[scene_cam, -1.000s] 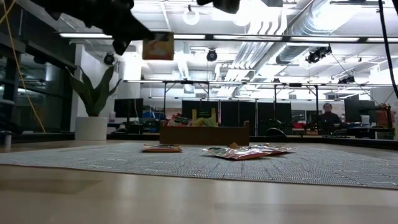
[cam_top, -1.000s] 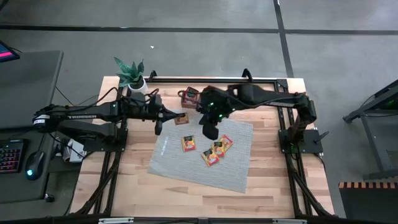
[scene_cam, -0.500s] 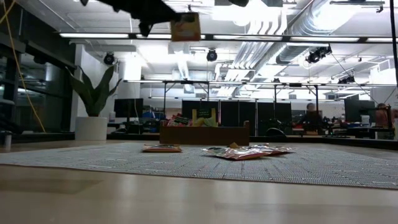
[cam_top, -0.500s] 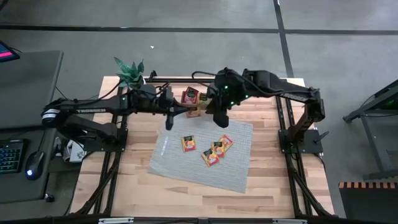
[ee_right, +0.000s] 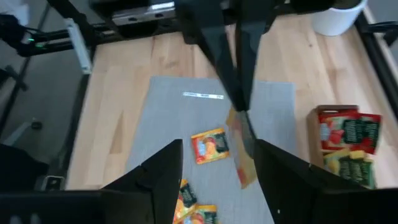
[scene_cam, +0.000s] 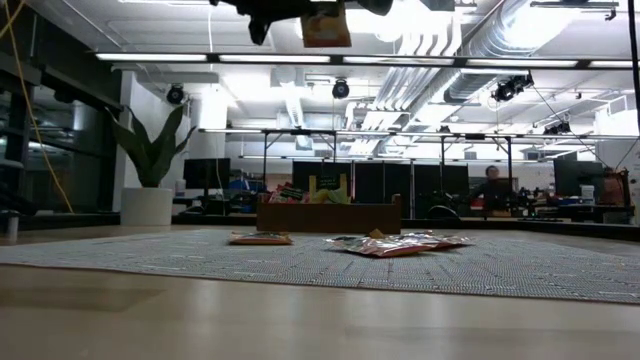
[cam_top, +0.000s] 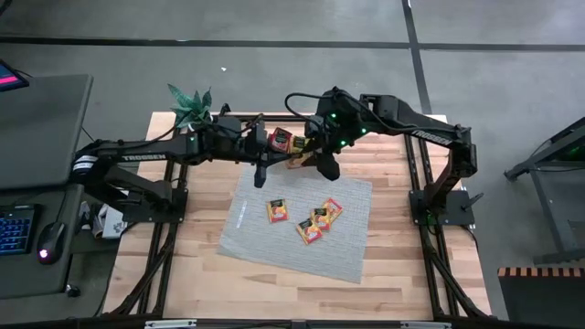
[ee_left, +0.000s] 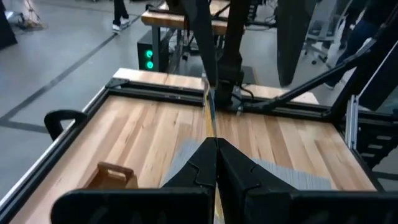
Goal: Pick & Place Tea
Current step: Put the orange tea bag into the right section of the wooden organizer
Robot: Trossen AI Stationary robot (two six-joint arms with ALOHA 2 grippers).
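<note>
My left gripper (cam_top: pixel 274 164) is shut on an orange tea sachet (scene_cam: pixel 325 25), held high over the far edge of the grey mat (cam_top: pixel 302 242), close to the wooden tray (cam_top: pixel 283 146). My right gripper (ee_right: pixel 219 149) hovers open just right of that sachet (ee_right: pixel 241 152), touching nothing. The tray holds red and green sachets (ee_right: pixel 345 140). Several orange sachets (cam_top: pixel 311 219) lie flat on the mat. My left gripper pinches one edge of the sachet (ee_right: pixel 237 118) between its two fingers (ee_right: pixel 230 74). The fingers reach in from the table's left. The sachet stands on edge beyond the fingertips, hanging clear well above the mat.
A potted plant (cam_top: pixel 192 110) stands at the far left corner of the table. Bare wood lies near the front edge and on both sides of the mat. Black frame rails (cam_top: pixel 320 116) run along the far edge.
My left gripper has carried the orange sachet up and toward the table's right and far edge, closer to the tray. The sachet has stayed hanging clear below the fingers. My right gripper has drawn back from over the mat toward the far edge.
</note>
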